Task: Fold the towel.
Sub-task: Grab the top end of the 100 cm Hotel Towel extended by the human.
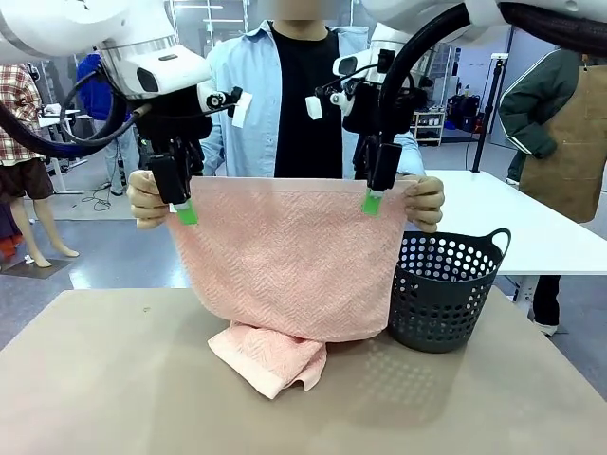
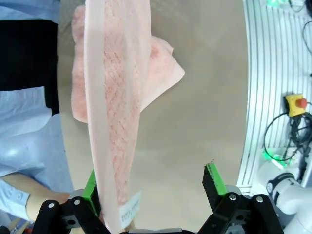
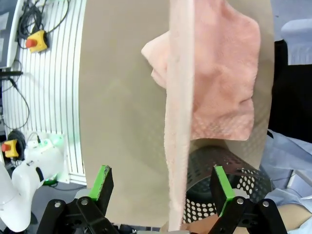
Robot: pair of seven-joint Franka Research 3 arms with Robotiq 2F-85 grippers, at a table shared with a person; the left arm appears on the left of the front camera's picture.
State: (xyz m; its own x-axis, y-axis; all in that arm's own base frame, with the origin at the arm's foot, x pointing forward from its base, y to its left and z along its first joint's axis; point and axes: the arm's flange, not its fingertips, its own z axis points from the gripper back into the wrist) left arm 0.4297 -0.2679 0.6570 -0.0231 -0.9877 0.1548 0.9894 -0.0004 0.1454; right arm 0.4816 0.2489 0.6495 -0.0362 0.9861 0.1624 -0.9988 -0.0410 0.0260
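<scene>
Plainly, the towel [image 1: 285, 265] is soft, light terry with a herringbone weave. It looks limp and grippy rather than slick, and nothing about it is fragile. A person [image 1: 303, 104] holds it up by its top corners, so it hangs as a sheet. Its lower end is bunched on the tan counter [image 1: 114, 379] beside a grey perforated basket [image 1: 444, 294]. The left hand [image 1: 186, 212] and right hand [image 1: 372, 201] both stand open, each straddling the flat hemmed top edge near a corner. That taut hem seems the best place to pinch.

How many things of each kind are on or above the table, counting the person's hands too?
towel: 1
basket: 1
end effectors (left end effector, right end effector): 2
person's hands: 2
Total: 6
</scene>
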